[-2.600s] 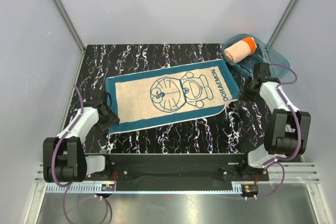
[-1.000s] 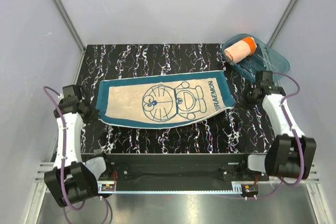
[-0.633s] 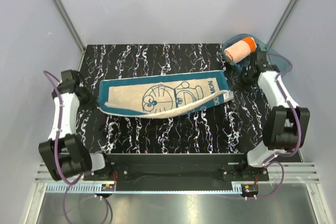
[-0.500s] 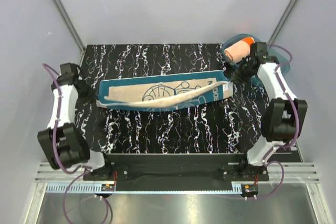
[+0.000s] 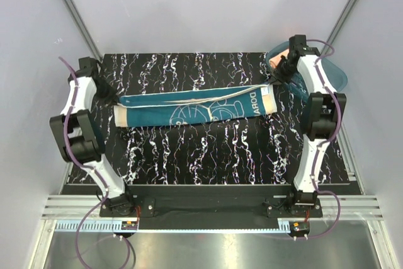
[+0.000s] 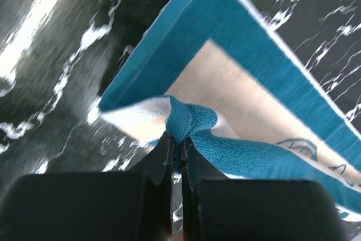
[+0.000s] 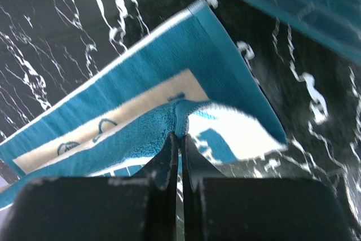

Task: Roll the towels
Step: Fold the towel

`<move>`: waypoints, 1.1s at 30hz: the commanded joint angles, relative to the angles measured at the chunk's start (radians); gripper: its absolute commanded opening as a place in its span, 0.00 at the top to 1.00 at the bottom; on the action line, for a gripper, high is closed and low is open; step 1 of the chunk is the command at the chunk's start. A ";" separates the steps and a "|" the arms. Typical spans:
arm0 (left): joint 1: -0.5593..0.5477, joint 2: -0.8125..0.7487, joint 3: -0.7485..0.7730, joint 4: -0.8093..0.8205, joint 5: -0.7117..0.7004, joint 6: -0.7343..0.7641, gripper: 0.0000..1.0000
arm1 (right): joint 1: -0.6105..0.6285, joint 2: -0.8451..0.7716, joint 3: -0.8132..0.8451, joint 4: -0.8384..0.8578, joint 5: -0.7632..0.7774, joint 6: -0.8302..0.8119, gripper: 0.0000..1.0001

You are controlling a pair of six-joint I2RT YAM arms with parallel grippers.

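Note:
The teal-blue towel (image 5: pixel 195 108) with a cream printed panel lies folded lengthwise across the middle of the table. My left gripper (image 5: pixel 114 97) is shut on its left far corner; in the left wrist view the left gripper (image 6: pixel 179 140) pinches a bunched teal corner of the towel (image 6: pixel 254 43). My right gripper (image 5: pixel 276 84) is shut on the right far corner. The right wrist view shows the right gripper (image 7: pixel 180 135) gripping the towel's (image 7: pixel 169 60) teal edge. The orange towel (image 5: pixel 275 59) lies rolled in the tub, mostly hidden behind my right arm.
A translucent teal tub (image 5: pixel 334 74) stands at the back right corner, close behind the right gripper; its wall (image 7: pixel 293 4) fills the top of the right wrist view. White walls with metal posts enclose the black marbled tabletop (image 5: pixel 201 149).
Both arms have carried the towel's near long edge up and over to the far side, folding it in half lengthwise. The left gripper has closed on its corner; the right has stayed shut on its own.

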 commanded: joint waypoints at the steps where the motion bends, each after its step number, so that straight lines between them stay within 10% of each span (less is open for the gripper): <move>1: -0.018 0.048 0.106 -0.014 -0.023 -0.020 1.00 | 0.013 0.061 0.130 -0.060 0.022 -0.020 1.00; 10: -0.018 0.286 0.343 -0.104 -0.038 -0.035 1.00 | 0.013 0.258 0.374 -0.132 0.062 0.009 1.00; 12: -0.016 0.347 0.405 -0.132 -0.036 -0.032 0.95 | 0.013 0.322 0.474 -0.175 0.080 0.020 0.86; 14: -0.013 0.399 0.442 -0.150 -0.029 -0.029 0.72 | 0.013 0.365 0.561 -0.206 0.073 0.029 0.45; 16: -0.007 0.424 0.501 -0.186 -0.012 -0.020 0.42 | 0.013 0.374 0.599 -0.218 0.077 0.034 0.26; 20: -0.004 0.357 0.461 -0.167 -0.032 -0.009 0.03 | 0.013 0.275 0.540 -0.188 0.093 0.034 0.23; 33: 0.051 0.042 0.248 -0.132 -0.188 0.051 0.01 | 0.017 -0.164 -0.020 0.010 0.110 -0.027 0.22</move>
